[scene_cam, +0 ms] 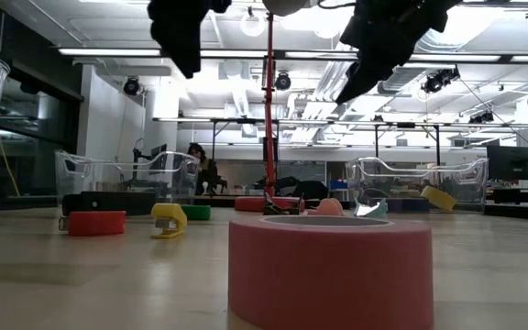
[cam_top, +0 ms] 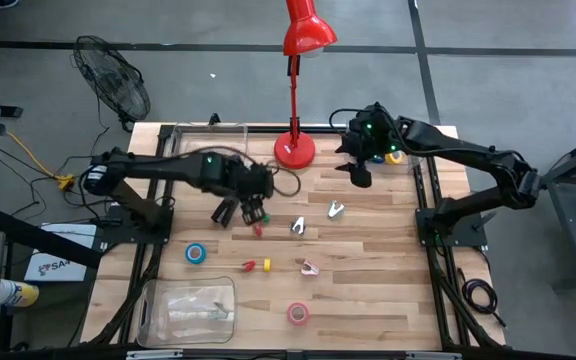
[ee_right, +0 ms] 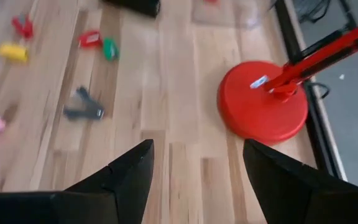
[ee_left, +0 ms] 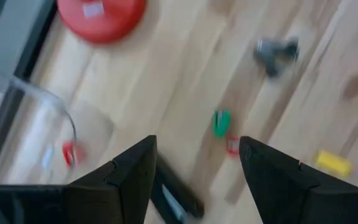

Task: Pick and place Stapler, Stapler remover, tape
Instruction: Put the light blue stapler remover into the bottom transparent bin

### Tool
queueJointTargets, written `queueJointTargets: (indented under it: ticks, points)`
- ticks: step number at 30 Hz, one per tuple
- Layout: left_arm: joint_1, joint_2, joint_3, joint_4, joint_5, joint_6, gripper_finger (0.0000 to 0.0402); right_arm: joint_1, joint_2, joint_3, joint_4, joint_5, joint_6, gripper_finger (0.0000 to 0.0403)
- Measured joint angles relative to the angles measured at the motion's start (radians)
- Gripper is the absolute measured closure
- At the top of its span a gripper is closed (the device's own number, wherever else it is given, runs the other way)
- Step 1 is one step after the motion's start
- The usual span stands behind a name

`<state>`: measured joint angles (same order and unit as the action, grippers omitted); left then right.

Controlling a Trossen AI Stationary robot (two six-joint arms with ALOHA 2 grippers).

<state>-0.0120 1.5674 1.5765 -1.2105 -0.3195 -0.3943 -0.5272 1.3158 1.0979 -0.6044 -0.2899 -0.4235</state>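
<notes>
Going left to right across the light wooden table (cam_top: pixel 368 300):

- A clear plastic tub (cam_top: pixel 148 312) is parked at about 8 o'clock, most likely the drop spot.
- A small blue ring of tape (cam_top: pixel 196 253) lies just past it, toward the centre.
- The left gripper (ee_left: pixel 197 162) is held high over the boards around 10 o'clock. Its jaws are spread apart with nothing in them.
- The slim black stapler (ee_left: pixel 178 204) is seen lying flat on the wood right under that gap, but the gripper is only passing over it.
- A tiny green clip (ee_left: pixel 221 122) and a red one (ee_left: pixel 232 146) sit just beside it and could get bumped.
- A pink ring of tape (cam_top: pixel 298 313) is found at 6 o'clock.
- Two small metal claw staple removers (cam_top: pixel 298 226) are scattered near the centre, none of them touched yet.
- The round red lamp base (cam_top: pixel 295 150) is planted at 12 o'clock.
- The right gripper (cam_top: pixel 358 177) is back at about 1 o'clock, fingers released and empty. It's still moving.
</notes>
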Motion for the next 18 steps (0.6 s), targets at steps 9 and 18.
queueJointTargets:
  ticks: [9, 18]
  points:
    - [0.165, -0.011, -0.002, 0.211, 0.135, 0.178, 0.0177, 0.054, 0.149, 0.103, -0.205, 0.012, -0.210, 0.0164]
    - [0.299, -0.012, -0.043, 0.376, 0.303, 0.272, 0.0177, 0.125, 0.278, 0.100, -0.250, 0.100, -0.446, 0.0167]
